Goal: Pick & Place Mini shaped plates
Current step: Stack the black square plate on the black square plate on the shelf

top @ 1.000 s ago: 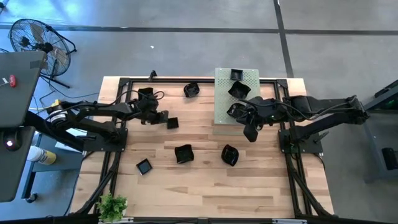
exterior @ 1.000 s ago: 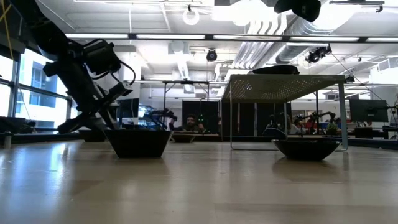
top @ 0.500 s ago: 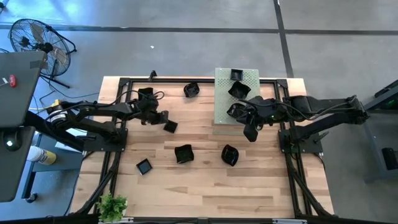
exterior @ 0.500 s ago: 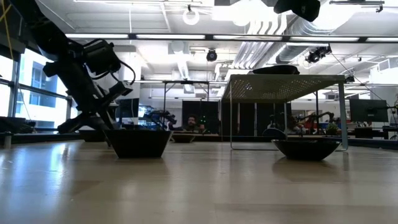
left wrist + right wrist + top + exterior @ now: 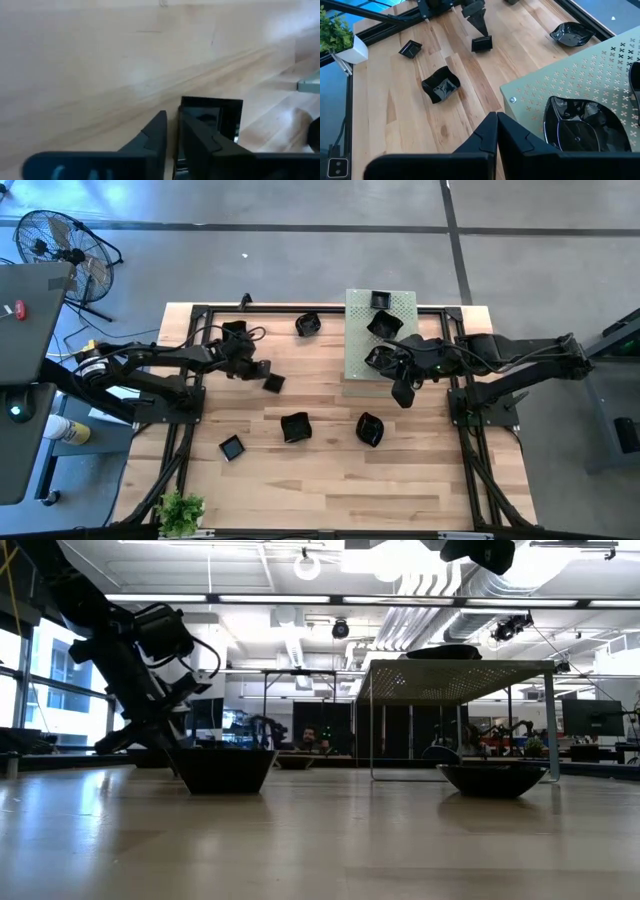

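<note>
The left gripper (image 5: 266,376) is seen low over the wooden bench (image 5: 320,470), its jaws drawn narrow and clamped on the rim of a small square plate (image 5: 273,383); in the left wrist view the same plate (image 5: 212,120) stands tilted, one wall caught between the two dark fingers (image 5: 200,140). The right gripper (image 5: 402,394) is held above the bench just off the near edge of the pale green perforated board (image 5: 362,308), jaws fully closed with nothing between them. Ahead of those closed jaws, a wavy-edged plate (image 5: 440,85) lies on bare wood, and beside them a rounded plate (image 5: 580,125) rests on the board. Two further plates (image 5: 380,312) are noted on the board beyond. On the bench, apart from both sets of jaws, are recorded a folded plate (image 5: 295,426), a rounded plate (image 5: 369,429), a small square plate (image 5: 232,447) and one plate (image 5: 308,324) near the far edge. A small potted plant (image 5: 181,512) sits at the front corner.
</note>
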